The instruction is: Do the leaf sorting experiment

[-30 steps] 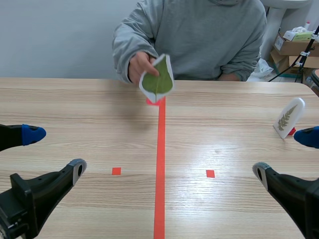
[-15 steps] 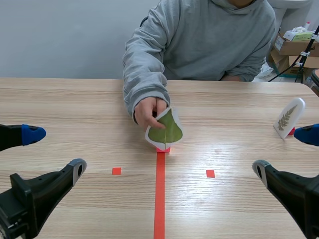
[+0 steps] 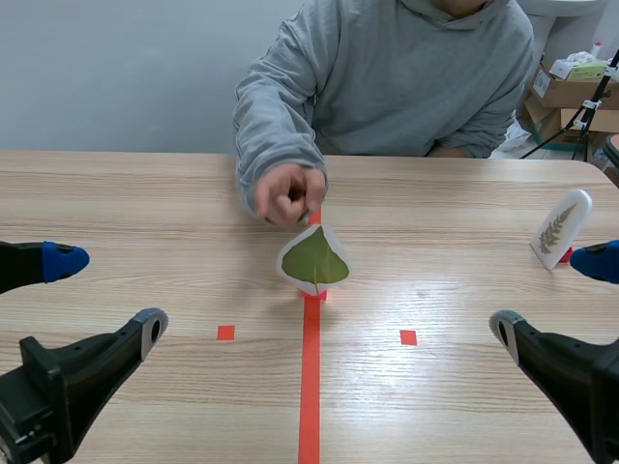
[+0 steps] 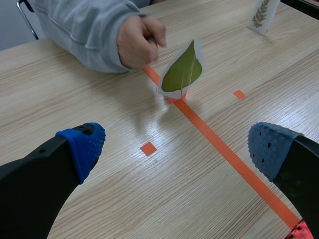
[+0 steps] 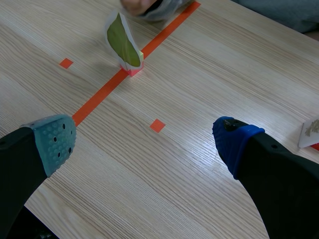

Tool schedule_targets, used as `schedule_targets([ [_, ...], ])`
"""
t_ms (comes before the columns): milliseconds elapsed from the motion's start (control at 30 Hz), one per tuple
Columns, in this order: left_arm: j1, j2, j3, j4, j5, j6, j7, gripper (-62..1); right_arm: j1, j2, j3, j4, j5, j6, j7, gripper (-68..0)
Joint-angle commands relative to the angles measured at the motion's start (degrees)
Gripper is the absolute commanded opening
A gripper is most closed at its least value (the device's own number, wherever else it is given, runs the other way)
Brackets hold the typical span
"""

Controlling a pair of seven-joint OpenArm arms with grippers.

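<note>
A white card with a broad green leaf [image 3: 314, 260] stands upright in a small red base on the orange centre line, also seen as the broad leaf card [image 4: 183, 69] [image 5: 121, 42] in both wrist views. A person's hand [image 3: 287, 194] hovers just behind it, apart from the card. A second card with a fern leaf [image 3: 559, 229] [image 4: 261, 14] stands at the far right edge. My left gripper [image 3: 102, 295] [image 4: 174, 152] is open low at the left. My right gripper [image 3: 551, 295] [image 5: 144, 142] is open low at the right. Both hold nothing.
A person in a grey hoodie [image 3: 387, 77] sits across the table. Cardboard boxes [image 3: 571, 87] stand off the table at the back right. Small orange squares [image 3: 225, 333] [image 3: 408, 337] mark the wood on either side of the centre line.
The person brought the broad leaf card down, stood it on the centre line and let go; the hand has drawn back a little. Neither arm has moved.
</note>
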Motion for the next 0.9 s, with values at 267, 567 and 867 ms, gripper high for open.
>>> schedule_targets([
  [267, 0.0, 0.3, -0.2, 1.0, -0.3, -0.1, -0.6, 0.2, 0.5, 0.3, 0.1, 0.6, 0.6, 0.0, 0.9, -11.3],
  [567, 0.0, 0.3, -0.2, 1.0, -0.3, -0.1, -0.6, 0.2, 0.5, 0.3, 0.1, 0.6, 0.6, 0.0, 0.8, -11.3],
  [867, 0.0, 0.3, -0.2, 1.0, -0.3, -0.1, -0.6, 0.2, 0.5, 0.3, 0.1, 0.6, 0.6, 0.0, 0.2, -11.3],
])
